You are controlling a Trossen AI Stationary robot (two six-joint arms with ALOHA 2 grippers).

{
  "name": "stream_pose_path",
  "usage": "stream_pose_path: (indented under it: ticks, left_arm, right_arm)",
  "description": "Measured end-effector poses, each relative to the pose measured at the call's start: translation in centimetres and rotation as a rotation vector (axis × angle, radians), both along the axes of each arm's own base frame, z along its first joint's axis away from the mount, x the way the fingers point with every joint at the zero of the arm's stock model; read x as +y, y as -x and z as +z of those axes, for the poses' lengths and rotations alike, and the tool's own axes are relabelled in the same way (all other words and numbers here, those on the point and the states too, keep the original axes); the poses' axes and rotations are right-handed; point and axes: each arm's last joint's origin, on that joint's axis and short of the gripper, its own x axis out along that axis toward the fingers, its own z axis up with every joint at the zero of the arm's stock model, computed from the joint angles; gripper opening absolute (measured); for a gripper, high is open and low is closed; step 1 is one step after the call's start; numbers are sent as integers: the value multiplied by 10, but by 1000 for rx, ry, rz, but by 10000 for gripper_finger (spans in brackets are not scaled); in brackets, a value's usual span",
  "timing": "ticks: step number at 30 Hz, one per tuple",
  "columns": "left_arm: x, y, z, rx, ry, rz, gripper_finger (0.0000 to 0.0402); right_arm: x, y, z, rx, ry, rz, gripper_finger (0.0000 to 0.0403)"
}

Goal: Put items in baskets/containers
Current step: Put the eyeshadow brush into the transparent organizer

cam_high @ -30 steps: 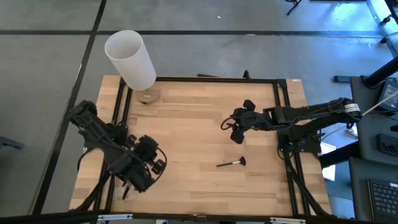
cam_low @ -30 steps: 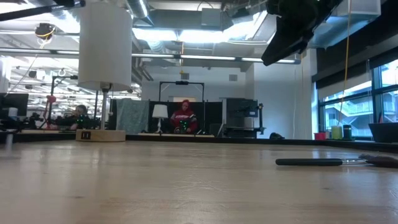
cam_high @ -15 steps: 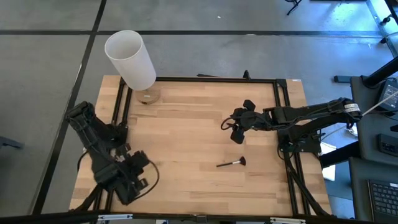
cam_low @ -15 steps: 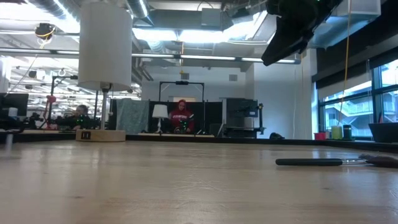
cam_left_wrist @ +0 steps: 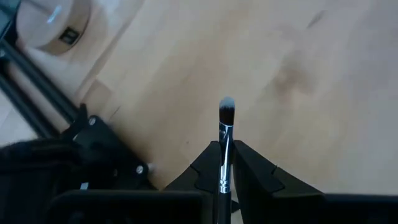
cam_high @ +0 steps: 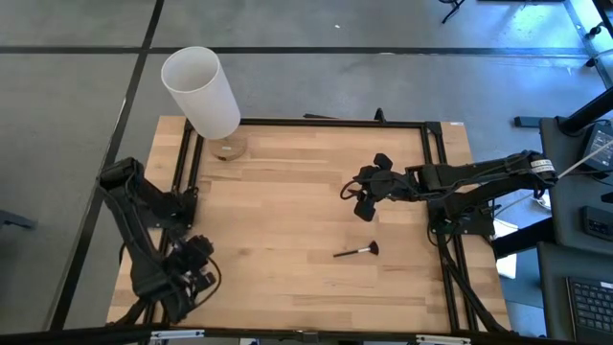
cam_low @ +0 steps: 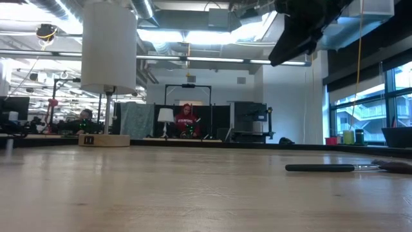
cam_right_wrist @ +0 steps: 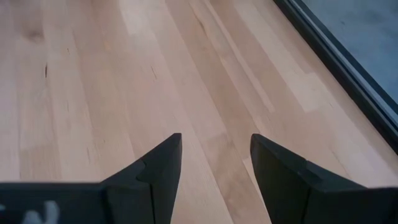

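- High view: left claw point(cam_high: 182, 287) has pulled back from mid-left of the bench point(cam_high: 287, 211) to its near-left corner over the last second; right claw point(cam_high: 364, 195) unchanged, hovering right of centre; one brush point(cam_high: 356, 252) lies loose just near of it; white cylinder point(cam_high: 201, 91) at far left; no clear container visible
- Low view: loose brush point(cam_low: 341, 167) flat on the bench at right; right arm hangs above it
- Left wrist view: left claw point(cam_left_wrist: 224, 163) clamped on a second brush point(cam_left_wrist: 224, 134), pale-tipped tuft poking out past the fingers
- Right wrist view: right claw point(cam_right_wrist: 216, 163) open, empty, bare wood under it
- Read: left arm looks to be carrying its brush to a drop-off off the near-left corner; the loose one left for right
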Motion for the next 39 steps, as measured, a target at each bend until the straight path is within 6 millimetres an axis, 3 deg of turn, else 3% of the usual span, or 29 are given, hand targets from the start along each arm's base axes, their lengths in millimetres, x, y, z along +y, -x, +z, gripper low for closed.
stream_pose_path:
  ticks: [7,18,27,39]
  left_arm:
    - [10,10,-15,-60,-21,120,31]
    - [24,8,-2,-235,-9,125,31]
    - [28,19,-23,-131,-59,139,31]
    - [24,29,-26,-91,-3,200,37]
  right_arm:
    - [0,-2,2,-24,-1,2,190]
    - [0,-2,2,-25,-1,2,190]
    - [0,-2,2,-19,10,12,190]
    - [0,-2,2,-24,1,5,190]
